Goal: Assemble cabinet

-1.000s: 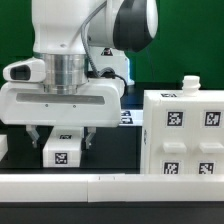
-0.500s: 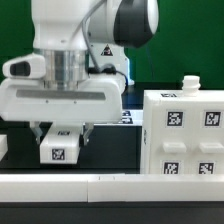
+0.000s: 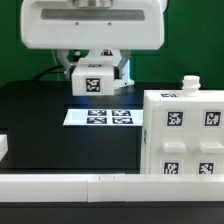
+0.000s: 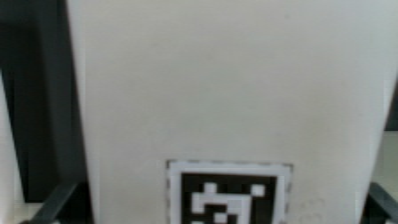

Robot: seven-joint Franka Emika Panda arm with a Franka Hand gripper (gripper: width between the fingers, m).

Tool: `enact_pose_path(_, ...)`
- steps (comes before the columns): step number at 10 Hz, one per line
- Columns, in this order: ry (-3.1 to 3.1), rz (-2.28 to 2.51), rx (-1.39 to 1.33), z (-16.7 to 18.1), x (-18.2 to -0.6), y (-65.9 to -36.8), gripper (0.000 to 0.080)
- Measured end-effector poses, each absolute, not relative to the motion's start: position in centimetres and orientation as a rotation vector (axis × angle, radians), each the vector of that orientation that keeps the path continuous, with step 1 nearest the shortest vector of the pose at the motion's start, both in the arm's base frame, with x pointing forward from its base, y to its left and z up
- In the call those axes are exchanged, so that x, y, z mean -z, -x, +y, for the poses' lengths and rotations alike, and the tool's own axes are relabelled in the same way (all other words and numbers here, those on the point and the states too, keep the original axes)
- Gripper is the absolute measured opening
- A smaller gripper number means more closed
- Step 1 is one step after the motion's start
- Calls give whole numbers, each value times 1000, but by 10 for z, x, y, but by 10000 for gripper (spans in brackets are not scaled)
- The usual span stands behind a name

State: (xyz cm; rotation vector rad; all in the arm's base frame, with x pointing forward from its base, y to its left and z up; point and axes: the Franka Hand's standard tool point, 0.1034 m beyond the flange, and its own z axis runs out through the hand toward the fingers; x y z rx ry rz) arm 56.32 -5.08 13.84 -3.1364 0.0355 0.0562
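Exterior view: we find the hand [image 3: 97, 68] risen well clear of the bench [image 3: 40, 120], clenched on a chunky white tagged plastic block [image 3: 95, 80], lifted for fitting. The large white tagged cabinet box [image 3: 185, 135] stands at the exterior view's right.

White cabinet [image 3: 182, 135], black-white square tags; white marker board [image 3: 105, 117]; black table [image 3: 40, 115].

bright, even overhead light; both views soft and low-resolution, the wrist view blurrier up close.
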Motion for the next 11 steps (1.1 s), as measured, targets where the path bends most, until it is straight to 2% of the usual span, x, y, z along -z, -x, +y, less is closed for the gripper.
enact_pose_path(3, 3140, 37, -66, -51, -139, -563, 558)
enact_pose_path(5, 3142, 20, -60, -30, -175, -594, 558)
enact_pose_path(8, 3129, 150, -3, 37, -208, -640, 558)
enact_pose_path(9, 3124, 135, 11, 46, -209, -642, 558)
enact_pose_path(11, 3126, 143, 6, 42, -208, -641, 558)
